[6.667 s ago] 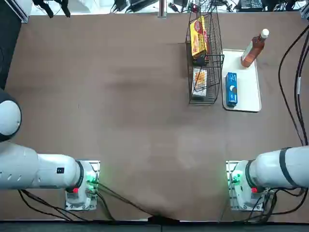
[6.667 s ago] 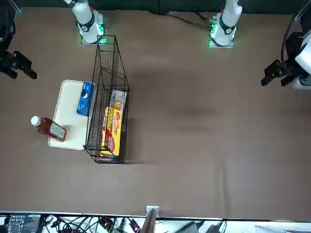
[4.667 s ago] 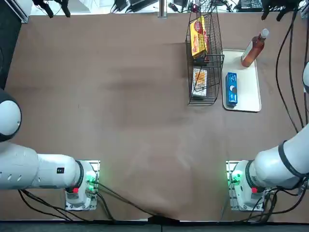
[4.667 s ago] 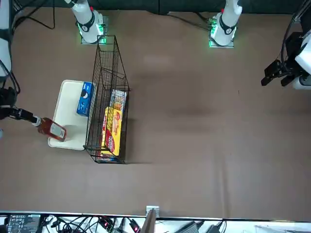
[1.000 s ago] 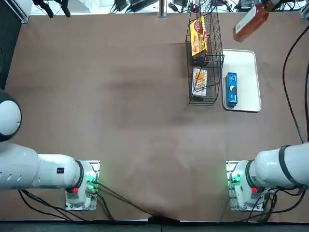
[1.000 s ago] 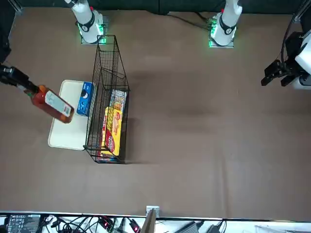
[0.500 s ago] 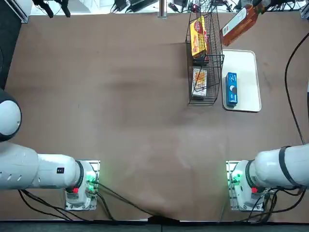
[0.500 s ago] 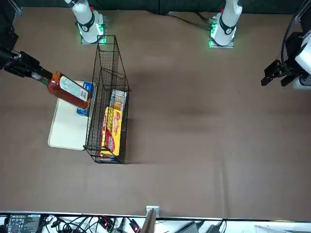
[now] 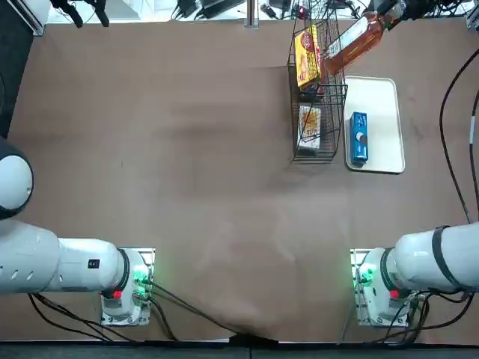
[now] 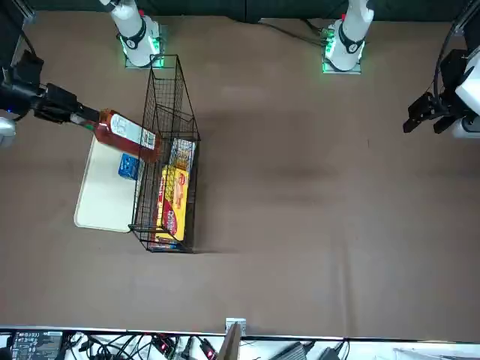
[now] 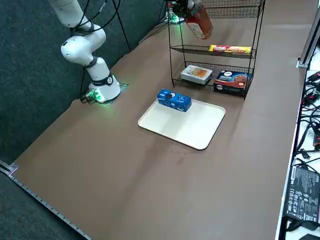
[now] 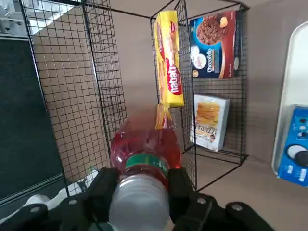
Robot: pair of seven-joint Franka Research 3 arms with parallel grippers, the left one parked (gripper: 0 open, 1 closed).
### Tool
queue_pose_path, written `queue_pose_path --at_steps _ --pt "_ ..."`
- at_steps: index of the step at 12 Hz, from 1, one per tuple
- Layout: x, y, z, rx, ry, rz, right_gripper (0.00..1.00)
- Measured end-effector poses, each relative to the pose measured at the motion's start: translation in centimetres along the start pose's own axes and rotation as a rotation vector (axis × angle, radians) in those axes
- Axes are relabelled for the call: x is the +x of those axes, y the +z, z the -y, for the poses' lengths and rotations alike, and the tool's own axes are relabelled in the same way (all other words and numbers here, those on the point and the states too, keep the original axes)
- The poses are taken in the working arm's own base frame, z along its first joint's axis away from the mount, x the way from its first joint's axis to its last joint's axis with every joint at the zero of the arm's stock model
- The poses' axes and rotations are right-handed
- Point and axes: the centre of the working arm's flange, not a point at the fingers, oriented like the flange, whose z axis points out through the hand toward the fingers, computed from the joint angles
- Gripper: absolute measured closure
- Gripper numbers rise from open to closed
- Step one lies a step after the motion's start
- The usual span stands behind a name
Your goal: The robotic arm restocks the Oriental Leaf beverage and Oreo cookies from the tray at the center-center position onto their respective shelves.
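the right gripper (image 10: 75, 118) is hanging high over the far end of the tray (image 9: 389, 120), its fingers (image 12: 180, 190) clamped on the neck of the oriental leaf beverage (image 10: 129, 136) just under the white cap. the bottle is lying tilted in the air, its long axis running from the fingers toward the shelves (image 9: 318, 82): the cap end is sitting in the grip on the tray side, and the base is leading, pointing at the open side of the wire rack. in the wrist view the bottle's base (image 12: 144, 144) is facing a tier at the level of the yellow packet (image 12: 169, 60), with the wire frame close around it, though whether the base is already crossing the frame cannot be told. in the right side view the bottle (image 11: 198, 22) is sitting up near the rack's upper tier, above the shelf carrying the yellow packet. the coming move looks like a push along the bottle's own axis into the rack, so the base needs to be clearing the wires. the oreo cookies (image 9: 358, 137) are waiting flat on the tray, near the rack, well below and apart from the fingers.
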Motion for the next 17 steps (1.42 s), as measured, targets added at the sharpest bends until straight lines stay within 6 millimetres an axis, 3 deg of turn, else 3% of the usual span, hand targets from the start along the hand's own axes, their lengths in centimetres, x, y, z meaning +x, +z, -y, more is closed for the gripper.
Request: queue_pose_path --at_steps 6,12,17 --pt "0.0 3.0 -2.0 0.053 0.050 0.026 0.42" --pt "-1.4 6.7 -1.7 0.040 0.055 0.007 0.42" --pt "-2.1 8.4 -2.3 0.039 0.070 0.040 0.42"
